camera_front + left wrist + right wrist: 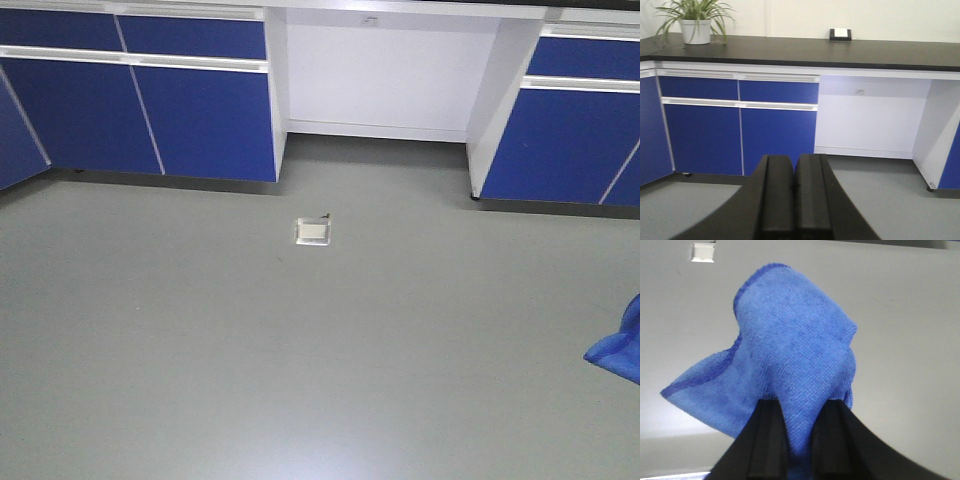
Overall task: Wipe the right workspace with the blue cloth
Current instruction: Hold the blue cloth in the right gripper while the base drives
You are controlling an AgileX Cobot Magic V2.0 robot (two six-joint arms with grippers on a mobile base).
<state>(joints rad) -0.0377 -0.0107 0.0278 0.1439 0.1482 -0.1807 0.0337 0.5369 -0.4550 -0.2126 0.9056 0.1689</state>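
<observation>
The right fingers [771, 440] are clamped on a gathered fold of the blue cloth [790, 340]. The rest of the cloth hangs free above the grey floor [910, 340]. The left fingers [777, 200] are pressed together with no visible gap and hold nothing.

Judged step: carrying the cloth to the work surface; wiping not yet begun.

The black counter [890, 52] carries a small black box with a white face [840, 34] at its back edge and a white plant pot [696, 31] toward its left end.

Next move: raise the cloth above the counter's front edge, then press it flat on the bare top.

The pot holds a green plant [692, 10]. The blue cabinets [740, 135] below are shut, so their contents are hidden.
</observation>
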